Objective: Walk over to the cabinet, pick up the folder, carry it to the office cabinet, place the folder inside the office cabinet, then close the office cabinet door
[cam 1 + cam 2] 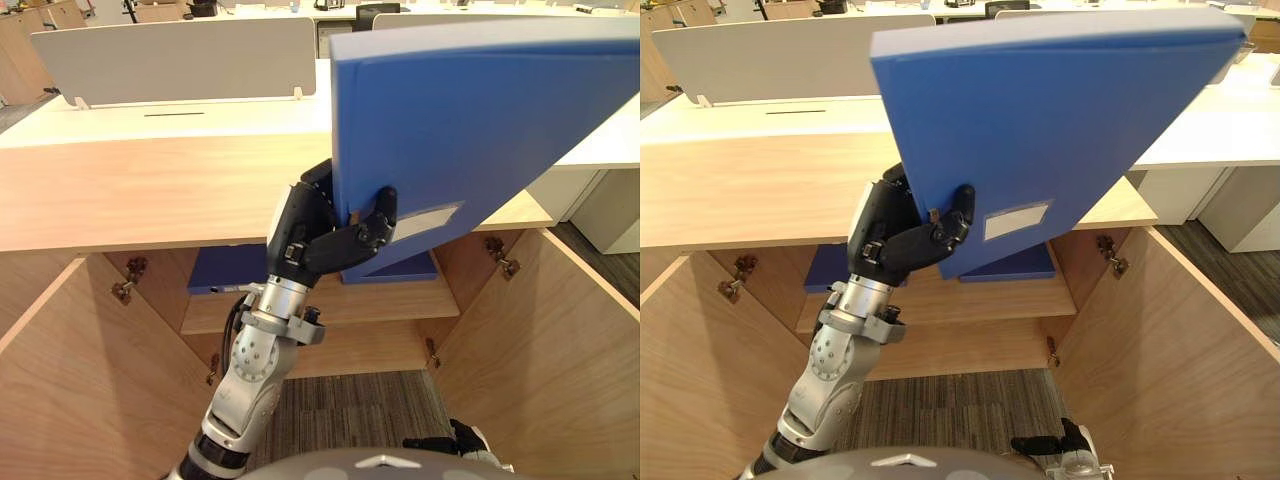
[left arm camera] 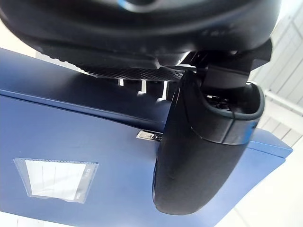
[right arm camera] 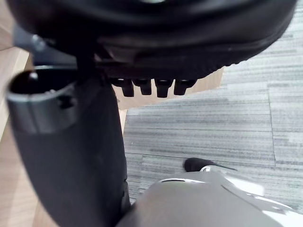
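Up in the upper right of the frame, the blue folder (image 1: 480,130) is held in the air, tilted so its long edge rises toward the right, in front of the wooden tabletop (image 1: 150,180) and above the open compartment of the office cabinet (image 1: 330,300). A clear label pocket (image 1: 430,222) sits on its face near the lower edge. The left hand (image 1: 320,240), at mid-frame, grips the folder's lower left corner: its thumb (image 2: 199,156) is pressed across the front face, and the fingers are curled behind the cover, pinching it between them.

Behind and below the folder, a shelf (image 1: 300,305) inside the cabinet carries two more blue folders (image 1: 225,268) lying flat. Both cabinet doors (image 1: 540,340) stand swung wide open, one at the lower left and one at the lower right of the frame. A grey divider screen (image 1: 170,55) stands along the far side of the tabletop in the upper left.

Striped grey carpet (image 1: 350,410) shows between the doors. The right hand (image 1: 1065,445) hangs low at the bottom right, above the carpet, its fingers loose and open, holding nothing.
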Motion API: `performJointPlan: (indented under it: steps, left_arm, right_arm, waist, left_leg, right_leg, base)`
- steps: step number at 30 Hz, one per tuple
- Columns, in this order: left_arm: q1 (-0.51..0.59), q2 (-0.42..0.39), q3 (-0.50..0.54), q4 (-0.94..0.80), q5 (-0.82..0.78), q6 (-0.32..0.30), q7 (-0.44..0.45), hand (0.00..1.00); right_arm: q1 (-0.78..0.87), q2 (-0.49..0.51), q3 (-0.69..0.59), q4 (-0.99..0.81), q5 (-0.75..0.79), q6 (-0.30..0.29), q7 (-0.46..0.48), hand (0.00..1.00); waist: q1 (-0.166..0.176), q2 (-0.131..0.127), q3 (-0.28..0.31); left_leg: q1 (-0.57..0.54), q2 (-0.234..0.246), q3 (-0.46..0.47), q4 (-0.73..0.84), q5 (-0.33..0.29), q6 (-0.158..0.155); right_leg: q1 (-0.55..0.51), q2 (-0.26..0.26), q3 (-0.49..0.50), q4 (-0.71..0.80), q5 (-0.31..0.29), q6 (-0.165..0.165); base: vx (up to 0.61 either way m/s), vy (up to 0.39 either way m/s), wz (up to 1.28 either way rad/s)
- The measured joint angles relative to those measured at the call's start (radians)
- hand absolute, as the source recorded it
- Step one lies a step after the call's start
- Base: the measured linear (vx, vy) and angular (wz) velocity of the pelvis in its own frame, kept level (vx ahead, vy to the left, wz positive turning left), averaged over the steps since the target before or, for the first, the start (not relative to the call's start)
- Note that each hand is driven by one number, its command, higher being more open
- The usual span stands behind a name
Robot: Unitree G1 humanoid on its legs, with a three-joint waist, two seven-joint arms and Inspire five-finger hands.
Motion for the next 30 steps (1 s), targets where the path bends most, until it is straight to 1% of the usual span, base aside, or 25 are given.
performJointPlan:
  steps: [1,4,9,11,12,13,14,16,19,24,30]
  left_arm:
    - [0.000,0.000,0.000,-0.001,-0.014,0.000,0.000,0.00]
    - [0.012,-0.001,0.002,-0.019,-0.062,0.002,-0.008,0.00]
    - [0.127,-0.015,0.032,-0.063,-0.141,0.012,-0.047,0.00]
    - [0.179,-0.016,0.051,-0.068,-0.156,0.026,-0.055,0.00]
    - [0.193,-0.016,0.055,-0.068,-0.164,0.028,-0.056,0.00]
    - [0.224,-0.017,0.068,-0.068,-0.177,0.044,-0.063,0.00]
    - [0.236,-0.017,0.075,-0.068,-0.180,0.049,-0.065,0.00]
    - [0.274,-0.016,0.096,-0.068,-0.181,0.061,-0.072,0.00]
    - [0.282,-0.017,0.129,-0.068,-0.180,0.068,-0.084,0.00]
    - [0.282,-0.018,0.189,-0.068,-0.179,0.068,-0.094,0.00]
    - [0.282,-0.018,0.245,-0.068,-0.179,0.068,-0.099,0.00]
  right_arm:
    - [0.004,0.002,0.000,-0.013,0.000,0.000,-0.002,1.00]
    - [0.047,0.015,0.000,-0.144,0.035,0.002,-0.014,1.00]
    - [0.132,0.051,-0.002,-0.492,0.079,-0.001,-0.023,1.00]
    - [0.162,0.064,-0.002,-0.644,0.078,-0.013,-0.025,1.00]
    - [0.169,0.068,-0.003,-0.683,0.079,-0.017,-0.025,1.00]
    - [0.184,0.082,-0.006,-0.776,0.084,-0.028,-0.024,1.00]
    - [0.190,0.088,-0.006,-0.814,0.090,-0.031,-0.023,1.00]
    - [0.216,0.106,-0.005,-0.934,0.137,-0.057,-0.010,1.00]
    - [0.233,0.120,-0.006,-1.047,0.167,-0.069,0.015,1.00]
    - [0.246,0.119,-0.027,-1.185,0.214,-0.078,0.060,1.00]
    - [0.246,0.097,-0.070,-1.352,0.411,-0.115,0.145,1.00]
  waist:
    - [0.000,-0.001,-0.001]
    - [0.000,-0.003,-0.003]
    - [-0.006,-0.004,-0.011]
    - [-0.007,-0.005,-0.012]
    - [-0.007,-0.005,-0.011]
    - [-0.007,-0.006,-0.011]
    - [-0.007,-0.007,-0.012]
    - [-0.007,-0.013,-0.014]
    - [-0.010,-0.020,-0.010]
    - [-0.012,-0.020,-0.010]
    - [-0.014,-0.018,-0.008]
  left_leg:
    - [0.000,0.000,0.000,0.000,0.000,0.000]
    - [-0.006,-0.003,0.002,0.003,0.000,0.000]
    - [-0.022,-0.002,0.003,0.010,0.000,0.000]
    - [-0.028,-0.002,0.003,0.011,0.000,0.000]
    - [-0.030,-0.002,0.003,0.012,0.000,0.000]
    - [-0.032,-0.002,0.003,0.012,-0.001,0.001]
    - [-0.033,-0.002,0.004,0.013,-0.001,0.001]
    - [-0.042,-0.001,0.006,0.013,-0.002,0.001]
    - [-0.054,-0.001,0.007,0.016,-0.002,0.001]
    - [-0.051,-0.003,0.011,0.016,-0.002,0.002]
    - [-0.051,-0.002,0.031,0.016,-0.004,0.005]
  right_leg:
    - [-0.001,0.000,0.000,0.003,-0.001,0.000]
    - [-0.016,-0.003,0.004,0.019,-0.006,0.000]
    - [-0.031,-0.003,0.006,0.023,-0.004,0.000]
    - [-0.035,-0.003,0.006,0.022,-0.004,0.000]
    - [-0.037,-0.003,0.006,0.021,-0.003,0.000]
    - [-0.037,-0.002,0.006,0.018,-0.001,0.000]
    - [-0.038,-0.002,0.006,0.016,0.000,0.000]
    - [-0.046,0.000,0.007,0.011,0.003,0.000]
    - [-0.047,0.001,0.009,-0.011,0.016,0.001]
    - [-0.044,0.001,0.014,-0.029,0.025,0.002]
    - [-0.032,0.006,0.031,-0.071,0.052,0.003]
  base:
    - [0.00,0.000,0.00]
    - [-0.03,-0.013,-0.03]
    - [0.00,-0.002,-0.01]
    - [0.00,0.000,0.00]
    - [0.00,0.000,0.00]
    - [0.00,0.000,0.00]
    - [0.00,0.000,0.00]
    - [0.00,0.000,0.00]
    - [0.00,0.001,-0.01]
    - [0.02,0.009,-0.04]
    - [-0.02,0.010,-0.10]
